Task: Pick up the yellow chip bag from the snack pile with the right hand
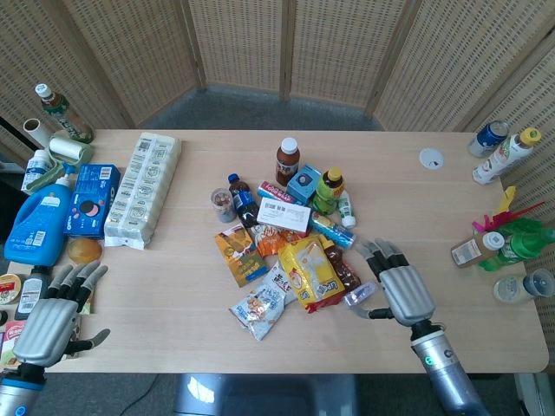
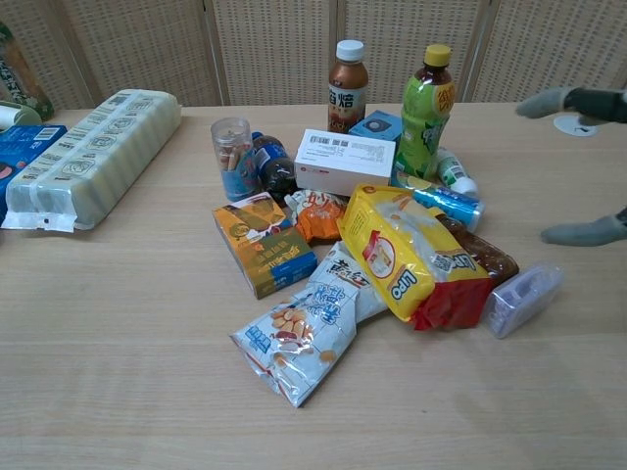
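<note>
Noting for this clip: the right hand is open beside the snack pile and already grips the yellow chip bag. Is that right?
Not quite. The right hand is open beside the snack pile, but it holds nothing: the yellow chip bag lies untouched on the pile, apart from the hand. The head view shows the gap, and the chest view shows only fingertips at the right edge, clear of the bag.

Both hands: silver-grey ribbed metal backs, dark grey fingers with lighter tips. Right hand (image 1: 404,292) sits on a grey cylindrical wrist with a small green LED and dark lettering. Left hand (image 1: 48,322) same build, grey wrist cuff.
</note>
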